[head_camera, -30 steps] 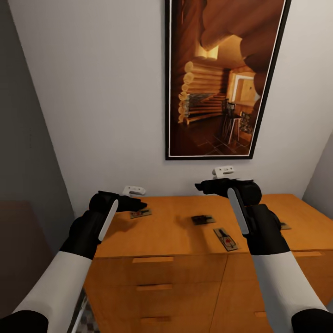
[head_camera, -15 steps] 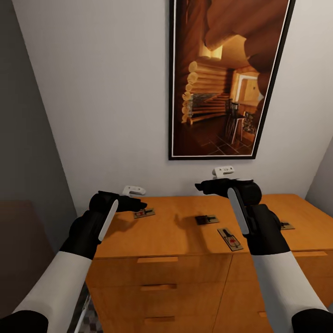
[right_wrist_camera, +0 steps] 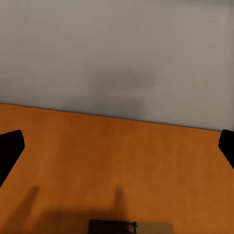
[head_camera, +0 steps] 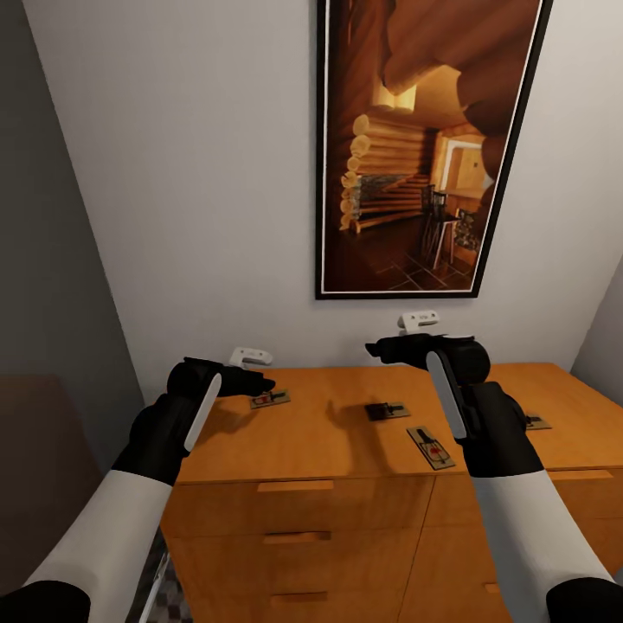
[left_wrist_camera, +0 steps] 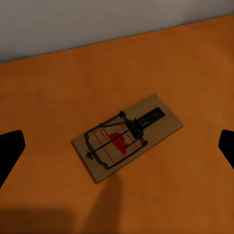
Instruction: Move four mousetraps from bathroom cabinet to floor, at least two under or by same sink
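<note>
Several mousetraps lie on top of an orange wooden dresser [head_camera: 320,450]: one [head_camera: 269,399] at the left, a dark one [head_camera: 387,410] in the middle, one [head_camera: 430,447] nearer the front edge, and one [head_camera: 534,422] partly hidden behind my right arm. My left gripper [head_camera: 260,379] hovers open just above the left mousetrap [left_wrist_camera: 127,137], its fingertips [left_wrist_camera: 9,151] spread wide on either side. My right gripper [head_camera: 376,349] hangs open higher over the dresser's back, with a dark mousetrap [right_wrist_camera: 130,227] just below it. The sink is out of view.
A grey-white wall [head_camera: 199,199] rises right behind the dresser, with a large framed picture [head_camera: 415,147] of a log interior on it. Drawer fronts [head_camera: 294,536] face me below. A sliver of patterned floor [head_camera: 164,593] shows at the lower left.
The whole head view shifted slightly a second ago, so the camera moved. Both arms and the mousetraps have stayed put since.
</note>
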Tool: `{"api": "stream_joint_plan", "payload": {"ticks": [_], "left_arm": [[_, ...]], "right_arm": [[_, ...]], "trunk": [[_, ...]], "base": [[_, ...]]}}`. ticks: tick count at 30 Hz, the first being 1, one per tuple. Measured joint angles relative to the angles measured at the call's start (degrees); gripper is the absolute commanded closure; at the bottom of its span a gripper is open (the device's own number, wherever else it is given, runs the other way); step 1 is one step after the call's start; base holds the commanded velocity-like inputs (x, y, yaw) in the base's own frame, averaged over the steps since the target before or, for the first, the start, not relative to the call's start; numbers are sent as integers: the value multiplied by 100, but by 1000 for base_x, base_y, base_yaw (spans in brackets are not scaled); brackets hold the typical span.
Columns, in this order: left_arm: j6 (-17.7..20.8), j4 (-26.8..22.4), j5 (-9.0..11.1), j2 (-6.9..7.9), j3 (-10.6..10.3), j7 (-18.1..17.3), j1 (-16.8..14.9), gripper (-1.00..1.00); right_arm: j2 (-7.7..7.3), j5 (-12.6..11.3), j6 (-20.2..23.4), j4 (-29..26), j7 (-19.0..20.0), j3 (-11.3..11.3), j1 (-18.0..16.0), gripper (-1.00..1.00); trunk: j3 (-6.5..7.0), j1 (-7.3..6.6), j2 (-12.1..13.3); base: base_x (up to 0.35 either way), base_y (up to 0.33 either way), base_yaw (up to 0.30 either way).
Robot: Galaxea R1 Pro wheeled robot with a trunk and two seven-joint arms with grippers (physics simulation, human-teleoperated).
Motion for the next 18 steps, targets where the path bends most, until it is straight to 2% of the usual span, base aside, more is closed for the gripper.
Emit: {"api": "stream_joint_plan", "payload": {"ticks": [7, 14, 18], "left_arm": [[0, 71, 3, -12, -1, -6, 0, -100], [0, 156, 1, -15, -1, -13, 0, -100], [0, 194, -1, -16, -1, -15, 0, -100]], "right_arm": [[-58, 63, 0, -108, -22, 0, 88, -100], [-305, 43, 0, -240, -3, 4, 399, -100], [-375, 28, 0, -277, 2, 5, 473, -100]], "trunk": [[0, 0, 0], [0, 0, 0], [0, 0, 0]], "base": [[0, 1, 0], [0, 0, 0], [0, 0, 0]]}}
